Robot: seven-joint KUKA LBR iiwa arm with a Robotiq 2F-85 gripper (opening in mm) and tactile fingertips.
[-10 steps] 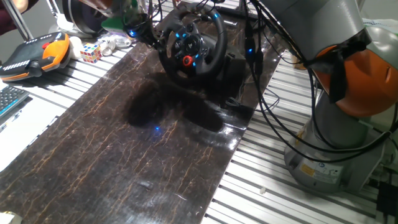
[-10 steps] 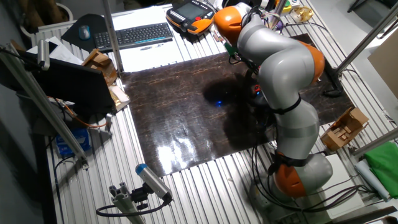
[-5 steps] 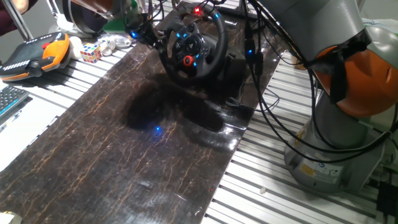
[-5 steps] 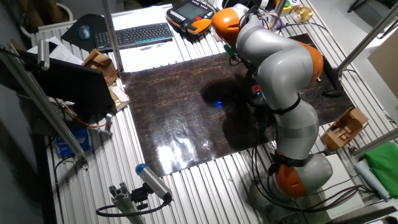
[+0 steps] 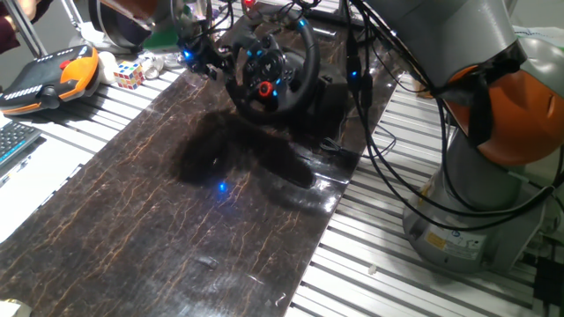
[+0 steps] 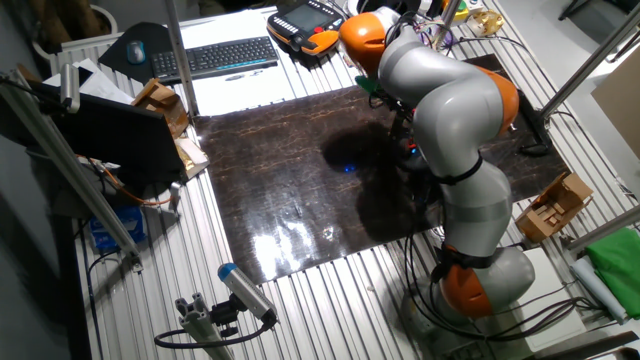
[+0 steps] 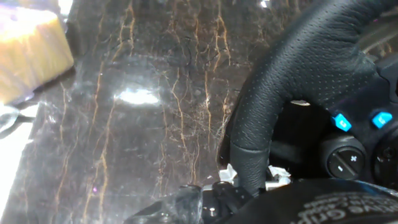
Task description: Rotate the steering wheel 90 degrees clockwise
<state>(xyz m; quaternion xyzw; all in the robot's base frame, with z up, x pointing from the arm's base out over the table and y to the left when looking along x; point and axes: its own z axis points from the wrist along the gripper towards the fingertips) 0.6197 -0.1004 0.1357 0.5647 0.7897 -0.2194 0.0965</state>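
Black perforated leather covers the thick round rim of the steering wheel [image 5: 270,70], which stands tilted on its bulky base with its face toward the open marbled mat [image 5: 176,220]. Its hub carries a red round button and blue-lit buttons. The gripper [image 5: 201,55] sits at the rim's edge, and the hand view shows the rim [image 7: 273,99] running down between its fingers.

One fixed view looks low along the dark marble-patterned mat [image 5: 203,211] toward the steering wheel [image 5: 269,70]; the other fixed view looks steeply down from high on the opposite side, sharing the mat [image 6: 290,170]. The hand view sits very close to the wheel rim [image 7: 280,93], apparently facing downward.
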